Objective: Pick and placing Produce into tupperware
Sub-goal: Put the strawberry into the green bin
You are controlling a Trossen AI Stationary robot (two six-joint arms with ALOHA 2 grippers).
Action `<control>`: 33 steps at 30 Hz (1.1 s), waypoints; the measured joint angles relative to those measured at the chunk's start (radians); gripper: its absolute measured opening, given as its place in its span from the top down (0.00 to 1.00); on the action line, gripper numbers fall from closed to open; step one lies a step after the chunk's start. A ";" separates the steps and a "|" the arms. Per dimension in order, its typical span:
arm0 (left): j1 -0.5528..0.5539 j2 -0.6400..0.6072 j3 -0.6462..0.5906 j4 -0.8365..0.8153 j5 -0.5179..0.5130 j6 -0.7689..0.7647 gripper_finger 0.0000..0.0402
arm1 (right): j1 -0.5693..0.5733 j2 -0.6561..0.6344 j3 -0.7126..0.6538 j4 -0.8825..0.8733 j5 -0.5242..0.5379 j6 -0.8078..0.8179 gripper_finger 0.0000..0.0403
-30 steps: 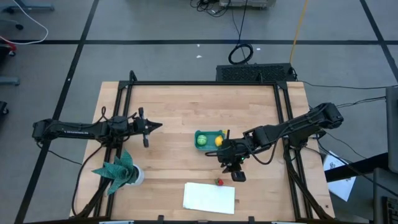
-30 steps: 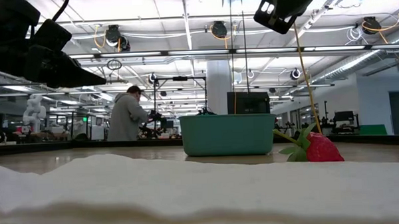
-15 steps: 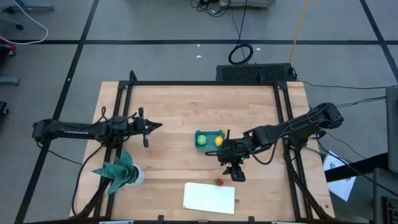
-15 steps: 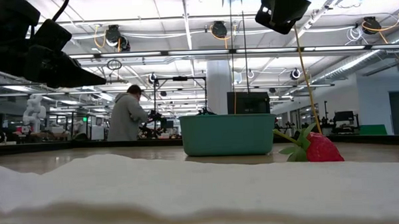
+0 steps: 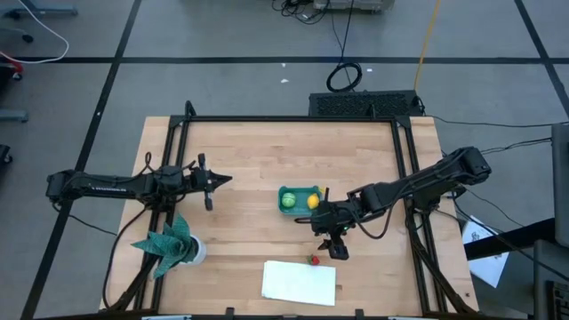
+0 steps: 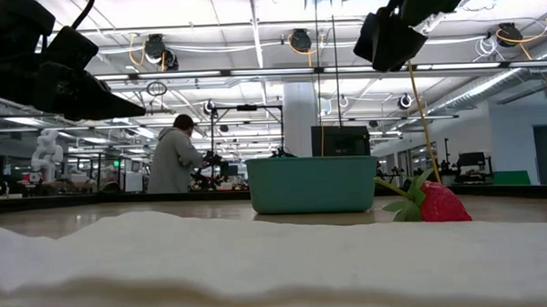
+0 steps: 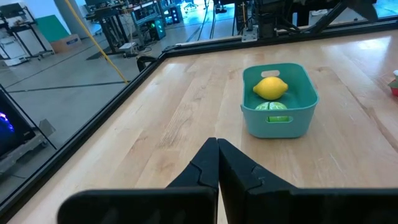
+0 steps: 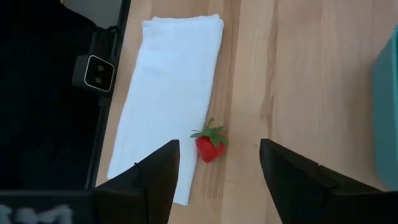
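Reaching for the last piece: right claw (image 8: 219,167) spread apart above the strawberry (image 8: 209,147), beside the white cloth (image 8: 163,93). Next, probably lower, clamp, carry to the tupperware (image 5: 298,198). Left claw (image 7: 217,163) together, waiting.

Wooden tabletop (image 5: 258,151) carrying a folded white cloth (image 5: 300,282) flat near its front edge and a teal leafy plant in a white pot (image 5: 173,242) near its front-left corner. Beyond the tabletop, a person (image 6: 174,159) stands at a workbench.
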 joint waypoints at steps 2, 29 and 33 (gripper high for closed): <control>0.000 0.000 0.000 0.000 0.000 0.000 1.00 | 0.000 0.000 -0.021 0.019 0.000 0.001 0.46; 0.000 0.000 0.000 0.000 0.000 0.000 1.00 | 0.073 0.005 -0.209 0.324 0.057 -0.027 0.40; 0.000 0.000 0.000 0.000 0.000 0.000 1.00 | 0.077 0.042 -0.209 0.344 0.075 -0.029 0.36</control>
